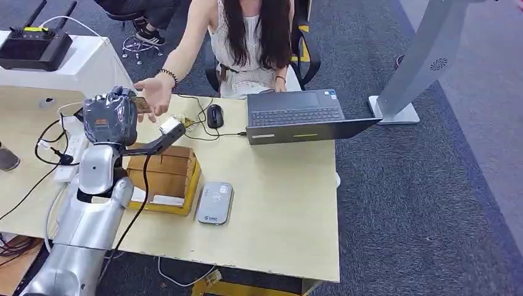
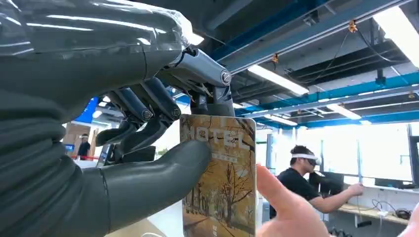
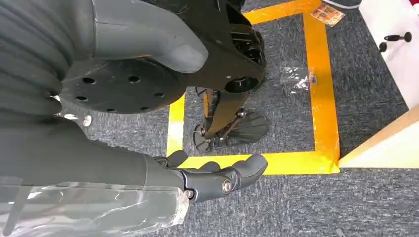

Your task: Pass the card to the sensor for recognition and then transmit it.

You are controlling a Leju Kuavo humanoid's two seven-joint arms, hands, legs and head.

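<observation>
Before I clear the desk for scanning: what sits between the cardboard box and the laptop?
In the head view, the grey sensor lies on bare table between box and laptop.

A pale wooden surface [image 1: 277, 209] stands on grey carpet [image 1: 419, 203]. A grey kiosk stand [image 1: 419, 61] rises beyond its far right corner. Yellow floor tape [image 3: 321, 84] marks a square. Overhead, blue ceiling beams [image 2: 316, 29] carry strip lights [image 2: 276, 79].

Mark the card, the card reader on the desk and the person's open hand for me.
card [image 2: 222, 182], left wrist view, middle of its printed face.
card reader [image 1: 214, 201], head view, centre of its grey top.
person's hand [image 1: 152, 94], head view, on the palm.
</observation>
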